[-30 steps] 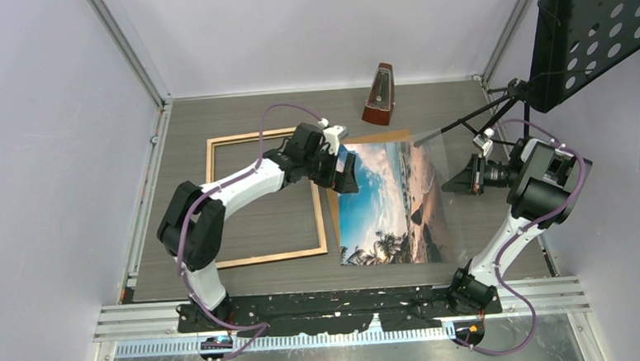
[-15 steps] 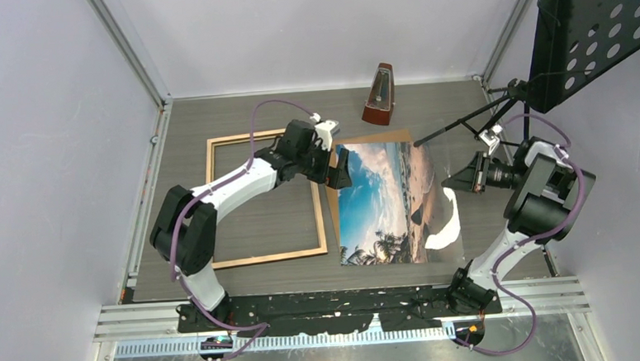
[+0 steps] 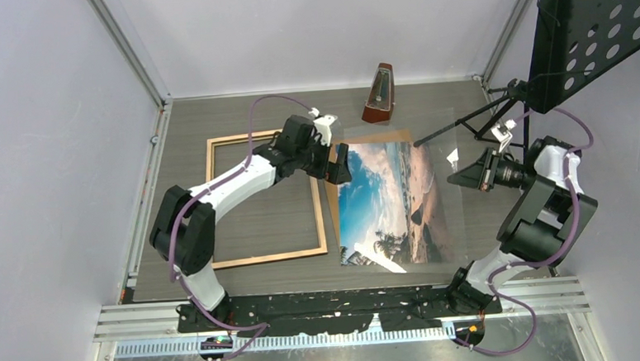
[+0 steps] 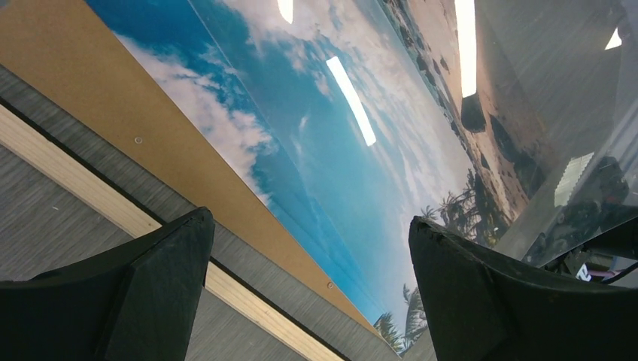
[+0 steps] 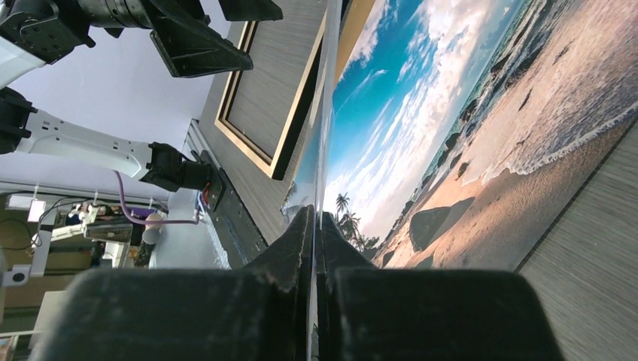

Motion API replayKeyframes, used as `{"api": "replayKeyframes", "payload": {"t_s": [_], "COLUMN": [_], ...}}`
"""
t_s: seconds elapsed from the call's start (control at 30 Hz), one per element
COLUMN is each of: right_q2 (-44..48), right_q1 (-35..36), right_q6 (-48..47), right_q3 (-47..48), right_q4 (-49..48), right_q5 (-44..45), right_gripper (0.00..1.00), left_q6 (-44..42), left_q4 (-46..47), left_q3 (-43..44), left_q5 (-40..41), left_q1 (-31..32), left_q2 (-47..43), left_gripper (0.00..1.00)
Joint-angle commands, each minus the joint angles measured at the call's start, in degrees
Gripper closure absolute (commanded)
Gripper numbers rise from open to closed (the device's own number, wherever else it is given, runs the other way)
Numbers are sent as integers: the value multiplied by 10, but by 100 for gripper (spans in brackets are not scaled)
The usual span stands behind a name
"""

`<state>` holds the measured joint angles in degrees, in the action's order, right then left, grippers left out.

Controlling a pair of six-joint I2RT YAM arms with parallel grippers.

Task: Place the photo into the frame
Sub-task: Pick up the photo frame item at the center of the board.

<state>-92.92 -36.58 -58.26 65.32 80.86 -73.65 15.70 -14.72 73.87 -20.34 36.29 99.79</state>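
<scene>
R pincer pinches the edge of the clear pane, tilted over the photo. Photo lies face-up on brown backing, just right of the frame on the tabletop. L pincer wide, empty, above photo's far-left corner. Risk: edge-only grip, so pane may slip & knock print askew.

Both arms have white links and round black joints. The left arm and the right arm each carry a thin purple cable that goes in loose loops from the black base up to the wrist. The left wrist has a small white block. The fingers are thick matte black plastic with slightly rough edges.
</scene>
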Motion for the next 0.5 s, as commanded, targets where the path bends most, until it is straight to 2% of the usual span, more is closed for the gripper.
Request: {"api": "replayKeyframes", "payload": {"t_s": [0.0, 0.17, 0.33, 0.47], "right_q2": [51, 111, 206, 270], "right_q1": [-17, -30, -30, -30], "right_q6": [15, 57, 181, 237], "right_q3": [-6, -11, -42, -52], "right_q4": [13, -17, -136, -192], "right_q5": [-21, -7, 24, 41], "right_gripper": [94, 94, 94, 94], "left_q6": [-13, -18, -20, -20], "left_q4": [1, -1, -5, -4], "left_q3": [21, 20, 19, 16], "left_q5": [9, 9, 8, 8], "left_q1": [-9, -14, -20, -23], "left_q2": [-24, -30, -34, -37], "left_gripper": [1, 1, 1, 1]}}
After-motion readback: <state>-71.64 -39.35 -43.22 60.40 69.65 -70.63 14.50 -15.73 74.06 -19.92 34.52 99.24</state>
